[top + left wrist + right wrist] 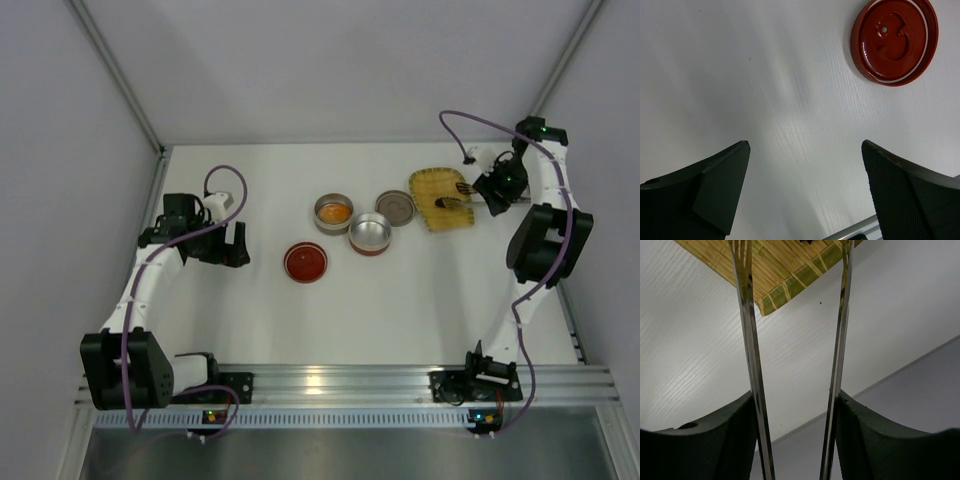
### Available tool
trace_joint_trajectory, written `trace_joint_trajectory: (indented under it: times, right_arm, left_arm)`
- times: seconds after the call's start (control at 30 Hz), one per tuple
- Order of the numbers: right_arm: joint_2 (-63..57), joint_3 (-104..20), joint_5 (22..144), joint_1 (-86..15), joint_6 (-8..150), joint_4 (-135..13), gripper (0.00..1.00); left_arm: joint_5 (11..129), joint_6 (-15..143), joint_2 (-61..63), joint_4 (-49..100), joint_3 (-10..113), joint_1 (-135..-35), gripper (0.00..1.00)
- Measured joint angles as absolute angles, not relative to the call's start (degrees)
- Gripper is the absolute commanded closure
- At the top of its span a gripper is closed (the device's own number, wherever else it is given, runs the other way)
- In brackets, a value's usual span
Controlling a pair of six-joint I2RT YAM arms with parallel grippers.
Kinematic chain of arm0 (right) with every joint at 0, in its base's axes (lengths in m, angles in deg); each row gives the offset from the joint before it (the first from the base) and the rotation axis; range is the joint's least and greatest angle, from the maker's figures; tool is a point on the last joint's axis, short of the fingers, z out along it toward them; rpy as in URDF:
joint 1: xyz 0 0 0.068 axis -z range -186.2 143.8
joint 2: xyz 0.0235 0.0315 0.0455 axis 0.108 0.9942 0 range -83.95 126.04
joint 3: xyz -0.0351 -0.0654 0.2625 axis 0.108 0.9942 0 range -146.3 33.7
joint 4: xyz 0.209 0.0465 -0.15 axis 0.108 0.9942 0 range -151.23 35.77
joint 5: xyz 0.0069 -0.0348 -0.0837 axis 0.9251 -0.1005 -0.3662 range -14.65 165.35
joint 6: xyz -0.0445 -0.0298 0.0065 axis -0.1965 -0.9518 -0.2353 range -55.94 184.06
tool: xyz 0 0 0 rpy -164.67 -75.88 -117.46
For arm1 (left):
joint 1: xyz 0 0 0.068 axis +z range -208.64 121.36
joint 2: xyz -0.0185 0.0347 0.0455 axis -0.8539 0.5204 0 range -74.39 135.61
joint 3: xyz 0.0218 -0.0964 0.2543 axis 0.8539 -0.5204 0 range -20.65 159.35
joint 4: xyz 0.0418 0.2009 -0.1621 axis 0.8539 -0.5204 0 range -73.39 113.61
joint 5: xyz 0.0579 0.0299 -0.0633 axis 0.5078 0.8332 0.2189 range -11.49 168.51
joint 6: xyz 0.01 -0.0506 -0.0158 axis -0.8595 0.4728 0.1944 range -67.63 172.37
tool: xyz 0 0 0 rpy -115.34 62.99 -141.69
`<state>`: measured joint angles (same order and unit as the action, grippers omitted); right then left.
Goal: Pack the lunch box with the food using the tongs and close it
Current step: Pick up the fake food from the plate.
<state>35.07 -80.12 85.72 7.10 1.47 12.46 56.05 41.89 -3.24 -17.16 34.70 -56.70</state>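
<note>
**Tongs (747, 340) gripped over the woven tray**

Their two silvery arms are clamped between the fingers of the right gripper (796, 410), one arm against each pad, with the tips reaching over the yellow woven tray (428, 185) at the table's far right. The round orange piece (336, 212) lies in an open tin (318, 212); a second tin (370, 234) stands just beside it. The left gripper (228, 250) hovers above bare table, fingers wide apart, near the red lid (894, 40)

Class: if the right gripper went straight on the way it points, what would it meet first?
The woven tray. The tongs held in the right gripper reach over its corner, so their tips would likely touch it first; their height above it is unclear.
</note>
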Motion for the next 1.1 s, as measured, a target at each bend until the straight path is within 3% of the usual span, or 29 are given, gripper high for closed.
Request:
trace_joint_trajectory:
  times: [0.47,0.73,1.1]
  right_arm:
    - [38.6,-81.2,86.2,7.1,1.0,13.0,0.55]
    - [38.6,-81.2,86.4,7.0,0.7,13.2,0.79]
    - [38.5,-81.2,87.0,7.0,0.7,13.2,1.0]
  left_arm:
    - [57.0,41.9,-2.8,-17.1,34.7,-56.7,0.02]
    - [57.4,41.9,-2.8,-17.2,34.7,-56.7,0.02]
    - [58.0,41.9,-2.6,-17.2,34.7,-56.7,0.02]
